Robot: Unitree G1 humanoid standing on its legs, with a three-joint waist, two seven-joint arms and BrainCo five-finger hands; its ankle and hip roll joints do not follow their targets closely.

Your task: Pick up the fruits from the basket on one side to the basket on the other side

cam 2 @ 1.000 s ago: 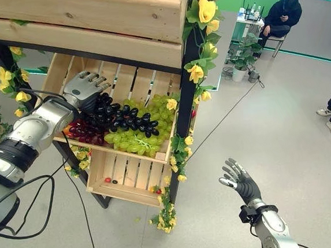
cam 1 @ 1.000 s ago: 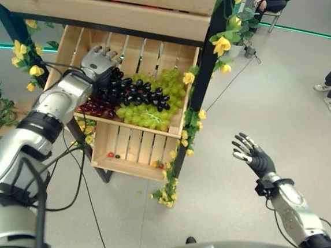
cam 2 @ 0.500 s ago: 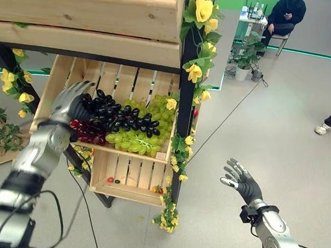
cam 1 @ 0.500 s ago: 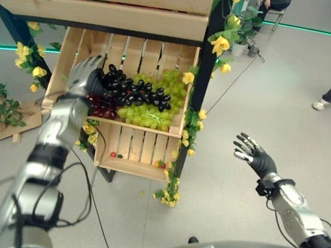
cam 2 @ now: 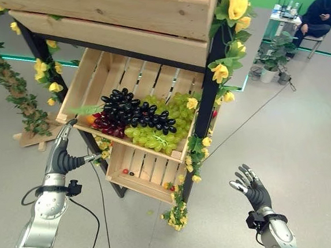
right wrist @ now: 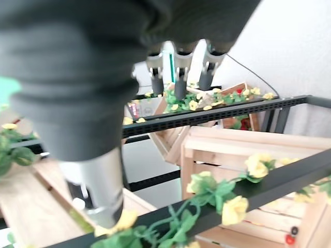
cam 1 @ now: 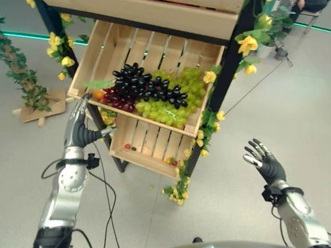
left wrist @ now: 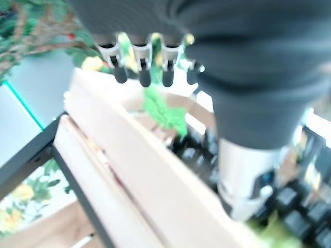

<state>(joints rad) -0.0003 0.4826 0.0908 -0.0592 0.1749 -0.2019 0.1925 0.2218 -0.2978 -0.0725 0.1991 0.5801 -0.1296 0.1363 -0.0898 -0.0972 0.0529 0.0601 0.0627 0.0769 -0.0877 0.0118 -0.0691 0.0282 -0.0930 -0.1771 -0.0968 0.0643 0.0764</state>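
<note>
We are holding our left hand [cam 1: 80, 131] slack-fingered just outside the crate [cam 1: 85, 67] where the grapes [cam 1: 151, 93] are lying; our right hand [cam 1: 264, 162] is hanging splayed, holding nothing. The bunches are looking soft and easily crushed, and we are drawing our left hand away from the dark cluster [cam 2: 123, 109].

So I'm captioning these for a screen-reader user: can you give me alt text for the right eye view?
A tilted wooden crate on a flower-trimmed stand holds black grapes, green grapes and red grapes. The robot's left hand hangs open just outside the crate's front corner, holding nothing; its right hand is open over the floor.
</note>
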